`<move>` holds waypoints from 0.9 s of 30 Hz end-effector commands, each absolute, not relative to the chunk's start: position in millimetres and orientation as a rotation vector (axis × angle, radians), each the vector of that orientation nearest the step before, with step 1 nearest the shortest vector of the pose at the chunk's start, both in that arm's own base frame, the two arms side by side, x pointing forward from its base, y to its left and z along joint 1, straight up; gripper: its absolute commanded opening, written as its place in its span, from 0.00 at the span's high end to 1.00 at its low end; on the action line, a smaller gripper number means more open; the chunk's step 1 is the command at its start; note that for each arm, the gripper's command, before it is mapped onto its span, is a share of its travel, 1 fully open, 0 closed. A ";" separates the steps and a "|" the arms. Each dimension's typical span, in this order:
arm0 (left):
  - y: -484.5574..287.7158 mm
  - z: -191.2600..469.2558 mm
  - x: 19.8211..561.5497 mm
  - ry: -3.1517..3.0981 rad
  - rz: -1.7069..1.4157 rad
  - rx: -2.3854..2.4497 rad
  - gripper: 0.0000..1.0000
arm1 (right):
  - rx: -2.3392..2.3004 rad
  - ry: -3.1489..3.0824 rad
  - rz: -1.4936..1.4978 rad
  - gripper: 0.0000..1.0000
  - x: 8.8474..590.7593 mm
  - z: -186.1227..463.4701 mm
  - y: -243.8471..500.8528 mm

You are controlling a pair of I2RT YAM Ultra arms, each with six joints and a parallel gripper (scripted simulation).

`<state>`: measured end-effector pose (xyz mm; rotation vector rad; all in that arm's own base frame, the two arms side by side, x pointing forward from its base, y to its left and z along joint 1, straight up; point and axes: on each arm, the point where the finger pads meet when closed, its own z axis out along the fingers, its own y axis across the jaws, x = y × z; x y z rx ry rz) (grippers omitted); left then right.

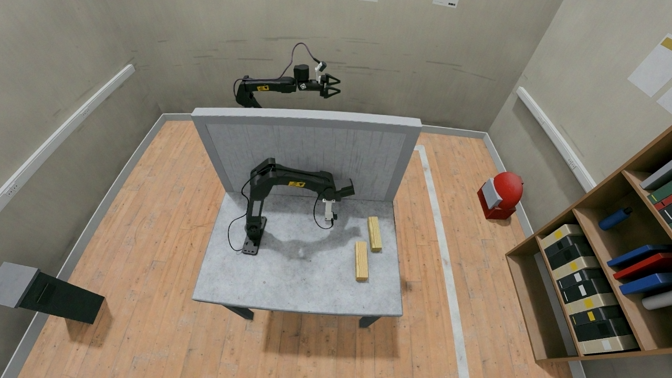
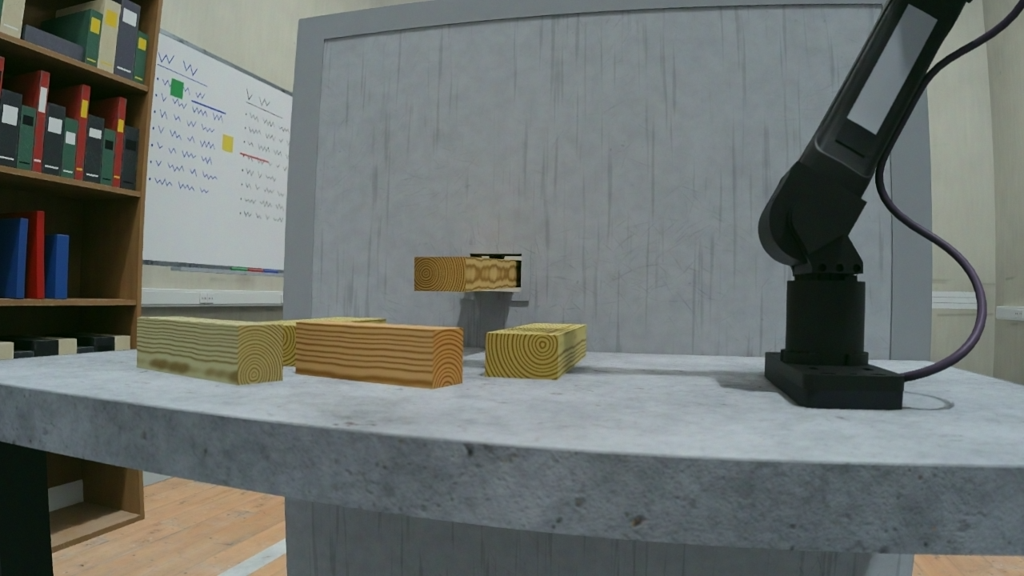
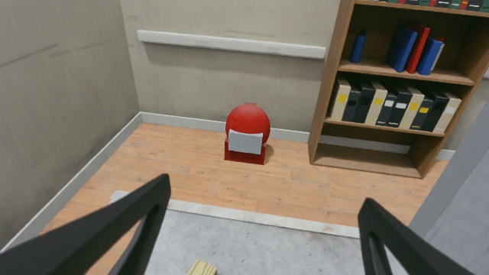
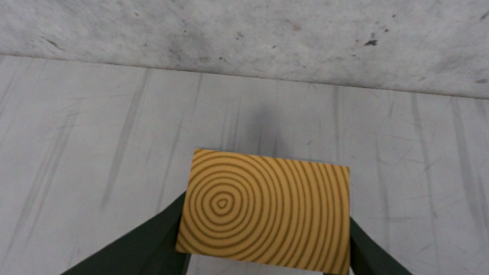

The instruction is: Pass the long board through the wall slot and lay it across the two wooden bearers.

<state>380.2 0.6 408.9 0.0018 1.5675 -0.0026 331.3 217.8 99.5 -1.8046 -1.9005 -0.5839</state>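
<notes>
We are at the pass-through step: our right pincer (image 1: 346, 189) (image 4: 263, 196) grips the board (image 2: 440, 274) (image 4: 263, 210), which projects ahead of it through the slot (image 2: 495, 255). Next, we should advance it within reach of our left pincer (image 1: 334, 85) (image 3: 264, 187), wide and empty.

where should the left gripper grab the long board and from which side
Probably the end sticking out of the slot in the grey wall. The left gripper could approach that end of the board straight on, facing the wall, with one finger on each upright side. It juts out level, with its end face and one side exposed.
</notes>
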 end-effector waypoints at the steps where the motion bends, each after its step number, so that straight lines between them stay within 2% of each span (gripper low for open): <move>1: -1.9 422.2 370.4 1.534 0.001 0.012 0.00 | -1.678 -1.881 -0.779 1.00 339.5 144.5 244.6; 4: -1.9 422.2 370.4 1.534 0.001 0.012 0.00 | -1.697 -1.834 -0.735 1.00 331.4 125.2 233.9; 7: -1.9 422.2 370.4 1.534 0.001 0.012 0.00 | -1.687 -1.865 -0.788 1.00 342.3 143.3 238.0; 9: -1.9 422.2 370.4 1.534 0.001 0.012 0.00 | -1.688 -1.831 -0.745 1.00 331.3 125.6 233.8; 19: -1.9 422.2 370.4 1.534 0.001 0.012 0.00 | -1.656 -1.873 -0.798 1.00 338.0 143.9 245.7; 21: -1.9 422.2 370.4 1.534 0.001 0.012 0.00 | -1.661 -1.853 -0.763 1.00 331.7 131.0 241.4; 22: -1.9 422.2 370.4 1.534 0.001 0.012 0.25 | -1.696 -1.857 -0.809 1.00 347.4 145.4 234.2; 27: -1.9 422.2 370.4 1.534 0.001 0.012 0.25 | -1.689 -1.862 -0.809 1.00 346.0 145.8 236.2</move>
